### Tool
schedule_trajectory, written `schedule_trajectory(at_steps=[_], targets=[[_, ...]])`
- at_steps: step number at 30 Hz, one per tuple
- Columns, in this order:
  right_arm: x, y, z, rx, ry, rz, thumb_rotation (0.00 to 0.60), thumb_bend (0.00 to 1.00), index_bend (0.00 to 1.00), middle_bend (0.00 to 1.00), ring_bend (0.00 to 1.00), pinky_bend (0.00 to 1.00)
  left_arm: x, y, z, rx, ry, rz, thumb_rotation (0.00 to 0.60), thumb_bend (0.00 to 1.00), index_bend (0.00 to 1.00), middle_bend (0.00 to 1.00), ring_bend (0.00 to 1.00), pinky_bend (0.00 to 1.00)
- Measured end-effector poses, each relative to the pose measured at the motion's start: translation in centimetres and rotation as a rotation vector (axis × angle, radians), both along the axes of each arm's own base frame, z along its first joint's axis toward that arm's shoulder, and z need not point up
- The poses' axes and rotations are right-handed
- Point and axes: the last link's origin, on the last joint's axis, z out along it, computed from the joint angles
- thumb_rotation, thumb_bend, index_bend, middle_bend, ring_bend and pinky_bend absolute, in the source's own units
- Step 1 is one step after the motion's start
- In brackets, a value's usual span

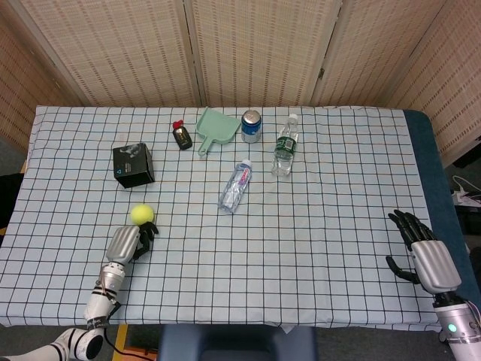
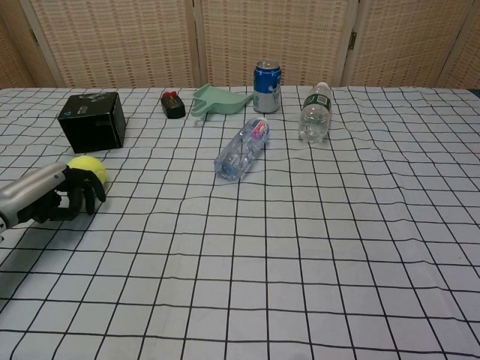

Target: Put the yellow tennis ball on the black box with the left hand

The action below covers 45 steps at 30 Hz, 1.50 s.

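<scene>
The yellow tennis ball point(image 1: 140, 214) lies on the checked tablecloth point(image 1: 316, 226), near the black box point(image 1: 133, 165) but apart from it, on the side toward the robot. The left hand point(image 1: 126, 242) sits just behind the ball with its dark fingers point(image 2: 88, 192) curled at the ball's near side; whether they actually grip the ball cannot be told. The right hand point(image 1: 425, 252) is held above the table's right edge, fingers spread, holding nothing. A clear water bottle point(image 1: 235, 186) lies on its side mid-table.
</scene>
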Motion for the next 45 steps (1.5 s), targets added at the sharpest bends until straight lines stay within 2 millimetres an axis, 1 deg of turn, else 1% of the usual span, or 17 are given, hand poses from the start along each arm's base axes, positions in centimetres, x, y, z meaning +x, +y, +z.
schedule_trajectory(at_steps=[10,16,21,29,37,45], targets=[[-0.1,0.0,-0.1,0.008,0.003,-0.002,0.600,0.27,0.07,0.03,0.00,0.15,0.3,1.2,0.4,0.018,0.093,-0.056,0.600,0.86,0.46,0.52,0.57,0.88],[-0.1,0.1,-0.2,0.013,0.002,-0.003,0.600,0.27,0.07,0.03,0.00,0.15,-0.1,1.8,0.5,0.013,0.139,-0.063,0.600,0.86,0.47,0.52,0.57,0.88],[-0.1,0.0,-0.2,0.015,0.003,-0.004,0.600,0.27,0.07,0.03,0.00,0.15,-0.4,2.6,1.0,0.028,0.195,-0.077,0.600,0.86,0.47,0.52,0.57,0.87],[-0.1,0.1,-0.3,0.021,0.002,-0.004,0.600,0.27,0.07,0.03,0.00,0.15,-0.4,3.7,1.7,0.063,0.300,-0.127,0.600,0.85,0.47,0.51,0.57,0.86],[-0.1,0.1,-0.3,0.021,0.003,-0.005,0.600,0.27,0.07,0.03,0.00,0.15,-0.2,4.3,1.7,0.070,0.350,-0.148,0.600,0.85,0.47,0.50,0.56,0.85],[-0.1,0.1,-0.3,0.020,0.003,-0.007,0.600,0.27,0.07,0.03,0.00,0.15,-0.3,5.4,1.8,0.089,0.468,-0.176,0.600,0.84,0.44,0.49,0.53,0.83]])
